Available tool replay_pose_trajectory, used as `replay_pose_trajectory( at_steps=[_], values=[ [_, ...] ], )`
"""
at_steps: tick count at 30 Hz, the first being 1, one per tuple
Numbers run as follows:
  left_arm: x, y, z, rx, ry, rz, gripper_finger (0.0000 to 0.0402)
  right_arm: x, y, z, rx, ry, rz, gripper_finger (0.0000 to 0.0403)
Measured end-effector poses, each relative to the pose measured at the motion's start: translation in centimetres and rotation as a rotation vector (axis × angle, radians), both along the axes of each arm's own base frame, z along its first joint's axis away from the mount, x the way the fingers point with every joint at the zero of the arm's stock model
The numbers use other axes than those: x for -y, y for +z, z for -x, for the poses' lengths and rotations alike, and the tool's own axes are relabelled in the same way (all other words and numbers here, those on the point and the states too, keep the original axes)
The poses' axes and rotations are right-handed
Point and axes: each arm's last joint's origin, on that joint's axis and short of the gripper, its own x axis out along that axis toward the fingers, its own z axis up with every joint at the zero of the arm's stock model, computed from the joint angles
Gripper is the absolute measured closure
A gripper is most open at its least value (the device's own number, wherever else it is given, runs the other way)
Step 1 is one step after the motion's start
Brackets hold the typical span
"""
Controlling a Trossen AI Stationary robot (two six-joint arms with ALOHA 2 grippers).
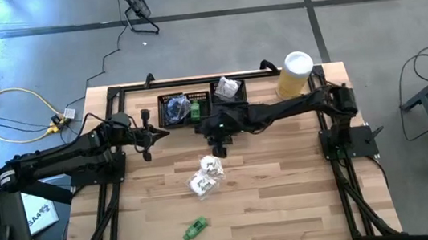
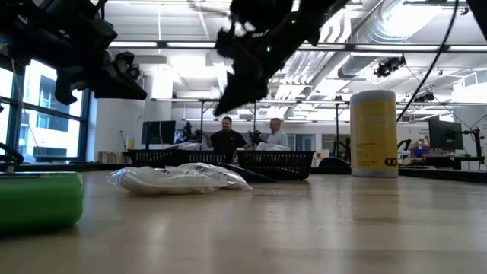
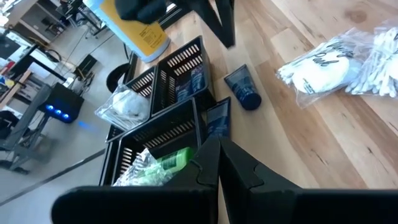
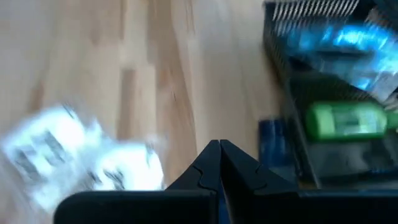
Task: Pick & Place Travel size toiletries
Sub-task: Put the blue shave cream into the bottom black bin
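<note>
Two white crinkly sachets (image 1: 207, 177) lie together mid-table and also show in the low view (image 2: 179, 179). A green tube (image 1: 196, 229) lies alone near the table's near edge. A navy tube (image 3: 242, 88) and a navy packet (image 3: 217, 118) lie on the wood beside the black mesh trays. Another green tube (image 4: 345, 119) lies inside the left tray (image 1: 184, 107). My right gripper (image 1: 218, 145) hovers shut and empty between the trays and the sachets. My left gripper (image 1: 147, 136) hangs shut and empty left of the trays.
A second mesh tray (image 1: 227, 93) holds a clear white packet. A tall yellow cylinder with a white lid (image 1: 295, 74) stands at the far right. Two people (image 2: 226, 137) are in the room beyond the far edge. Bare wood stretches to the right of the sachets.
</note>
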Motion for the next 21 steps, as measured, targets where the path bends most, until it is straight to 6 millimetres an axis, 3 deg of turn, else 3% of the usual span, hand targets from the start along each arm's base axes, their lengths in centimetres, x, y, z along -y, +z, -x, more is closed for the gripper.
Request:
replay_pose_trajectory(
  at_steps=[3,10,21],
  values=[
    [0.0,0.0,0.0,0.0,0.0,0.0,0.0401,0.6,-0.2,-0.3,-0.098,-0.012,-0.005,0.04],
    [0.0,0.0,0.0,-0.002,0.0,0.001,0.0401,2.4,0.3,-0.1,-0.1,-0.004,-0.079,0.04],
    [0.0,0.0,0.0,0.0,0.006,-0.002,0.0401,1.9,0.1,-1.2,-0.181,0.047,-0.082,0.04]
  ],
)
